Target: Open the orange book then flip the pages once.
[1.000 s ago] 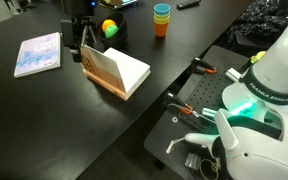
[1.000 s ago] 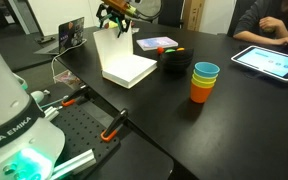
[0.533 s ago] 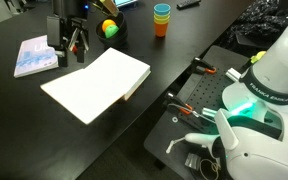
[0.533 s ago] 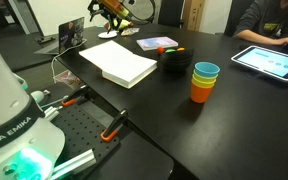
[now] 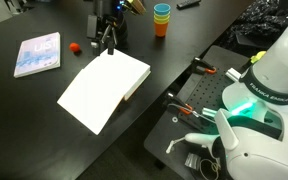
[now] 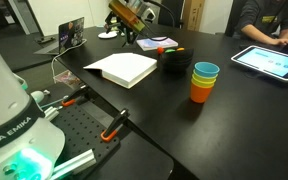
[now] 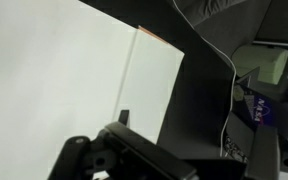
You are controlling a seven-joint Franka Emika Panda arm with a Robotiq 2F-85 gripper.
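Page-turning appears to be the step in hand: the orange book [image 5: 104, 88] lies open at mid-frame, its white pages [image 6: 122, 66] facing up. The next move probably calls for coming down to a leaf's free edge and sweeping it over. The gripper [image 5: 106, 42] hangs just above the book's far edge, pointing down; its jaws are spread wide.

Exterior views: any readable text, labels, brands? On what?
"NKA EMIKA", start cut off by the frame edge: on the robot base.
Light-blue book: cover print too blurred to read.
Pages: no legible print.
Tablet: screen content too small to read.
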